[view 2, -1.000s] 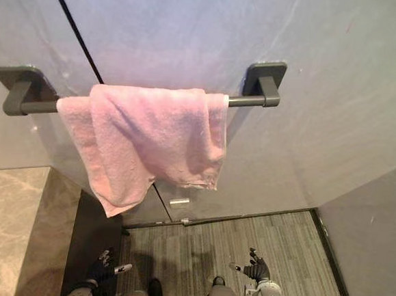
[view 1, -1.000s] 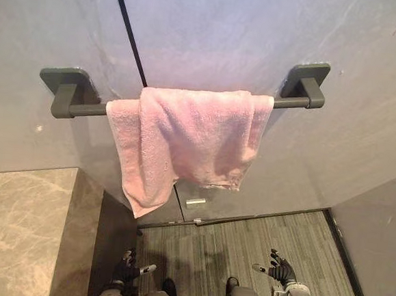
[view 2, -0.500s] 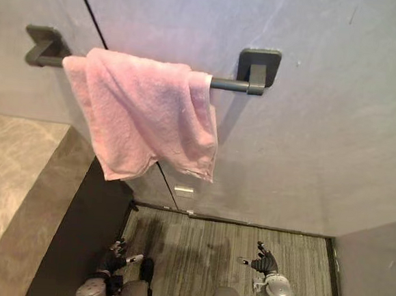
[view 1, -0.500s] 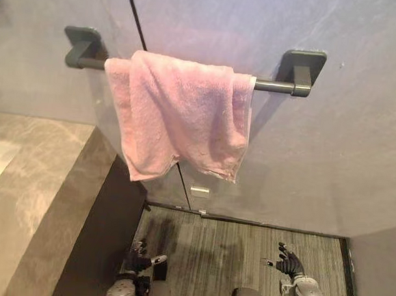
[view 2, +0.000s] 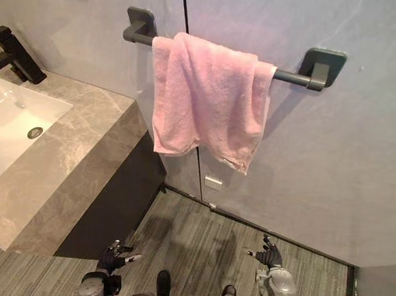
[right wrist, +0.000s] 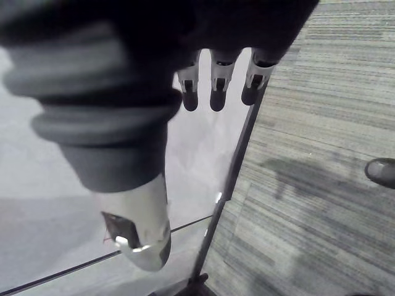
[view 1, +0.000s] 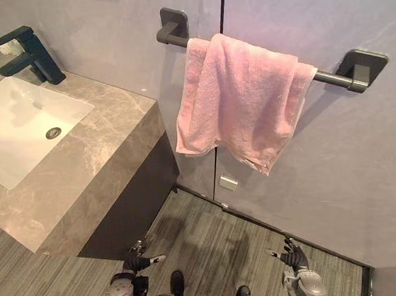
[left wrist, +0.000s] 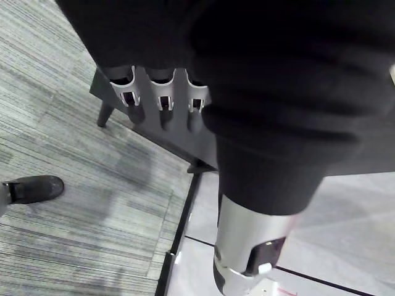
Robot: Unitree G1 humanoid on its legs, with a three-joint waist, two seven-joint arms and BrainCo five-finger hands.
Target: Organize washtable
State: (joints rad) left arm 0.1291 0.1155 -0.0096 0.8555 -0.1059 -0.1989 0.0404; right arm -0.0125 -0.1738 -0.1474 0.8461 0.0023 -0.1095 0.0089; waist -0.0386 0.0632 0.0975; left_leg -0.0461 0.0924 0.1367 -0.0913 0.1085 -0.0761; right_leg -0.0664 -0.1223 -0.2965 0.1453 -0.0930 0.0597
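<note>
Left robot hand (view 1: pixel 136 261) and right robot hand (view 1: pixel 293 255) hang low over the floor (view 1: pixel 204 238), fingers loosely straight, each holding nothing. Off to the robot's left stands the bench (view 1: pixel 108 155), with a white sink (view 1: pixel 14 127) sunk in its top and a black faucet (view 1: pixel 27 56) at its far edge. Past its far right corner, a pink towel (view 1: pixel 239 100) drapes over a dark wall rail (view 1: pixel 334 78).

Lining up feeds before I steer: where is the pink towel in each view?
Left eye view: pink towel upper centre, draped over the rail.
Right eye view: upper centre, slightly further left.
Left wrist view: aimed at the striped floor.
Right wrist view: the same floor.
Shared landmark: the rail's right bracket.
</note>
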